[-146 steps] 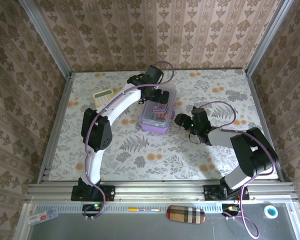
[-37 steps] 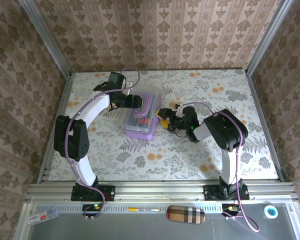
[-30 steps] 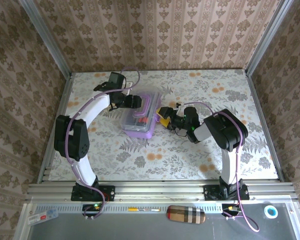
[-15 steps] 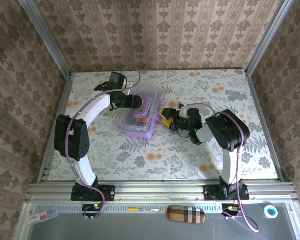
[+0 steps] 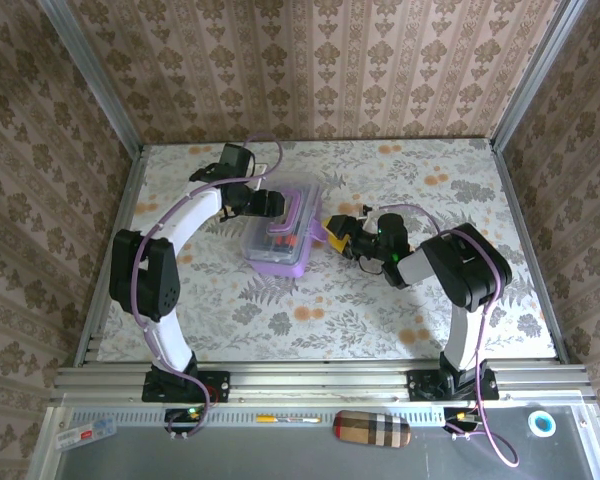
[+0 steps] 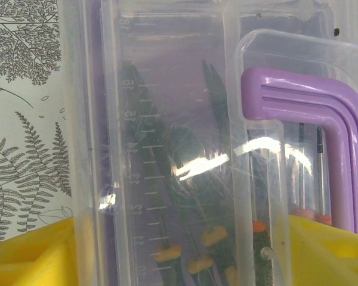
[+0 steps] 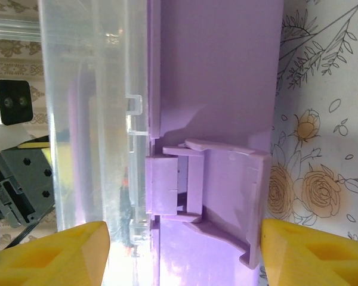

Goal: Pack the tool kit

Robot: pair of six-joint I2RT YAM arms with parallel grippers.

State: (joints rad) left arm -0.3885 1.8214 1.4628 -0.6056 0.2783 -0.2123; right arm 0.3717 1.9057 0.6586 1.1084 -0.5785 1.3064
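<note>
Since the small translucent purple plastic box with a clear lid (image 5: 285, 232) lies lid-up on the floral-patterned bench (image 5: 380, 320) slightly toward 10 o'clock from centre, with dark orange-collared tools (image 6: 161, 179) loose inside, I judge it light, rattly, stiff in its walls, thin in the lid and slick all over. The left gripper (image 5: 270, 204), jaws wide, straddles the lid beside the ribbed purple handle (image 6: 304, 113) at the box's 11 o'clock end, while the right gripper (image 5: 331, 230), equally wide, faces the purple latch (image 7: 227, 179) at 3 o'clock. The handle or the firm base walls look the safest hold.
</note>
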